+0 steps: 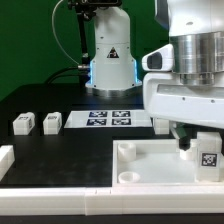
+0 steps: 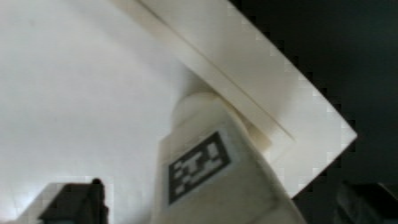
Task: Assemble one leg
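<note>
One leg (image 1: 207,155), a small white block-peg with a black-and-white tag, stands at the right end of the large white tray (image 1: 140,172). My gripper (image 1: 197,148) hangs right over it. In the wrist view the leg (image 2: 210,160) stands between my fingers beside the tray's raised rim (image 2: 240,70). The gripper (image 2: 217,208) is open: one dark finger (image 2: 71,203) is clearly apart from the leg, and the other finger (image 2: 365,200) is close to it. Two more legs (image 1: 22,123) (image 1: 51,122) lie on the black table at the exterior view's left.
The marker board (image 1: 108,120) lies flat behind the tray. A white piece (image 1: 5,160) pokes in at the exterior view's left edge. A white rail (image 1: 60,205) runs along the front. The arm's base (image 1: 110,55) stands at the back.
</note>
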Controlling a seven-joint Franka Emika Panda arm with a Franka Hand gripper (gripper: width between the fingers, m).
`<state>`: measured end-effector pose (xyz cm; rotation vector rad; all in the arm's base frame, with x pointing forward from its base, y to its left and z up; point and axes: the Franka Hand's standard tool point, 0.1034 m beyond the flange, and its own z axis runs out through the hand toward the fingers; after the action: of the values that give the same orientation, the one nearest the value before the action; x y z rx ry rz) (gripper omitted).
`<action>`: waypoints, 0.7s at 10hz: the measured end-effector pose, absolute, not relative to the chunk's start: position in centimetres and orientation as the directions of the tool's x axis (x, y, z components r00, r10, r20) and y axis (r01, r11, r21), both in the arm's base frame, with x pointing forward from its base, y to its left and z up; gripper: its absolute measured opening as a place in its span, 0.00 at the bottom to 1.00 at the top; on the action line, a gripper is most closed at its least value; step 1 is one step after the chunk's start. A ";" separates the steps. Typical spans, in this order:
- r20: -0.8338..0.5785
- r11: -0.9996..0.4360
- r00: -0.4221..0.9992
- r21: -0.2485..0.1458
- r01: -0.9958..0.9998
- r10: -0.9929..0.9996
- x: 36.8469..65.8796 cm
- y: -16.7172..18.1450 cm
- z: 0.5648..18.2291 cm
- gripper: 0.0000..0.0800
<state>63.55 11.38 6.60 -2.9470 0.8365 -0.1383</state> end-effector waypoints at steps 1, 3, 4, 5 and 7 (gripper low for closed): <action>0.078 -0.919 0.917 -0.075 -0.387 -0.392 63.6 11.5 6.8 0.81; 0.083 -0.933 0.930 -0.073 -0.352 -0.358 63.7 11.5 6.9 0.81; 0.082 -0.933 0.930 -0.072 -0.352 -0.357 63.6 11.5 6.9 0.65; 0.081 -0.929 0.927 -0.073 -0.362 -0.367 63.6 11.5 6.9 0.65; 0.053 -0.802 0.802 -0.099 -0.589 -0.595 63.6 11.7 6.8 0.36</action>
<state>63.57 11.70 6.78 -2.9079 0.9574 -0.1250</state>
